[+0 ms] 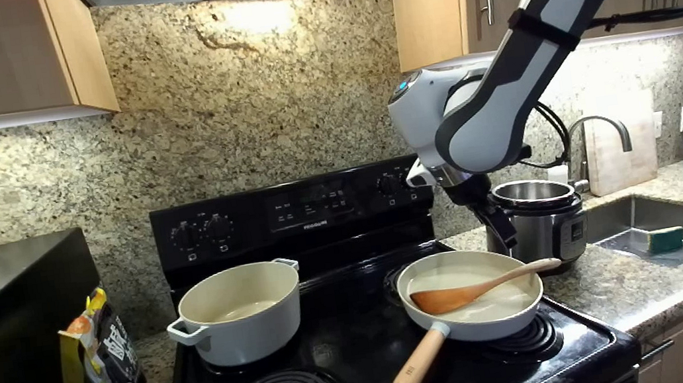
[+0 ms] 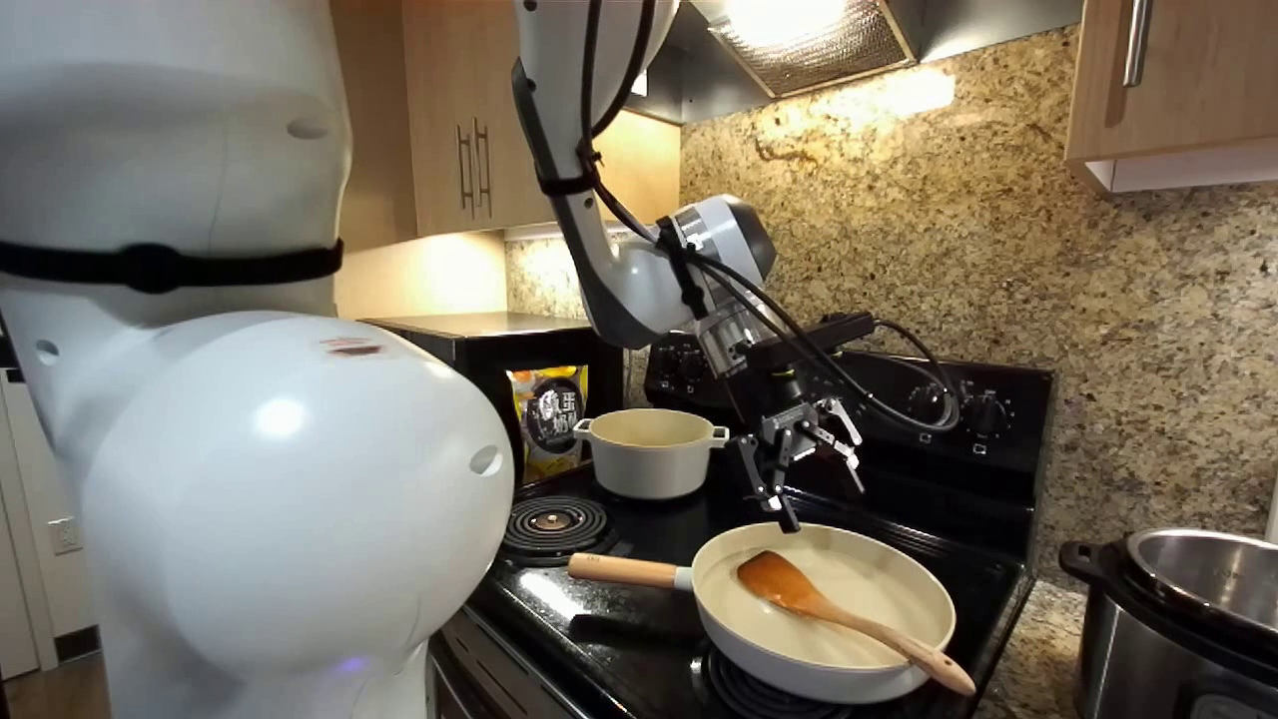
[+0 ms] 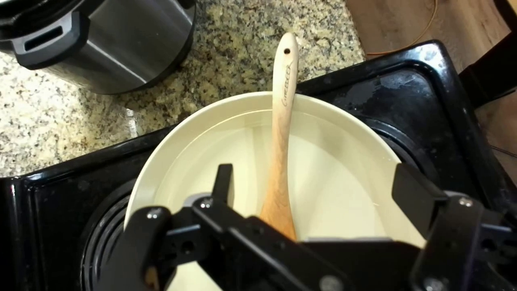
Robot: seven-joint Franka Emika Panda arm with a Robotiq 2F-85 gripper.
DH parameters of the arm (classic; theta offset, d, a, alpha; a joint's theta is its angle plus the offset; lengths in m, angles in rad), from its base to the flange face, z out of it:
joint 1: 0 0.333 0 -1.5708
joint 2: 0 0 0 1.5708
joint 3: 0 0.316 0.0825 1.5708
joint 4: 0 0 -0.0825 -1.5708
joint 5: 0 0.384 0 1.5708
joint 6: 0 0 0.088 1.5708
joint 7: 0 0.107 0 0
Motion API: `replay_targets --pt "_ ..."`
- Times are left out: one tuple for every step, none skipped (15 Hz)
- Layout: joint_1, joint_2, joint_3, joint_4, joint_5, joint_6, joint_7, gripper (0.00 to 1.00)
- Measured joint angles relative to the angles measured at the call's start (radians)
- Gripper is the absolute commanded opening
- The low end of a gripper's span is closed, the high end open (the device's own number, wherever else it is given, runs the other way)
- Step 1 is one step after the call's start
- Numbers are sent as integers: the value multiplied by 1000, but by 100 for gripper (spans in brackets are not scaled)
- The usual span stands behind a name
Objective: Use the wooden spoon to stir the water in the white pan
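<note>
The stove (image 1: 363, 348) is shown in an exterior view looking down from the front toward the backsplash (image 1: 300, 90); in an exterior view, the angle slants past the robot's arm (image 2: 290, 499), near at left — both share the white pan (image 1: 501, 328), the wrist view peering steeply into it from close above.

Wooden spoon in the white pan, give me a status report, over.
Gripper open, holding nothing. Wooden spoon propped in white pan, its handle across the rim. Steel cooker near the pan; nothing seen between gripper and spoon.
</note>
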Motion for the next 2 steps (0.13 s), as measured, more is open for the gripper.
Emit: replay_targets --pt "0 0 0 0 0 0 0 100" --pt "0 0 0 0 0 0 0 100"
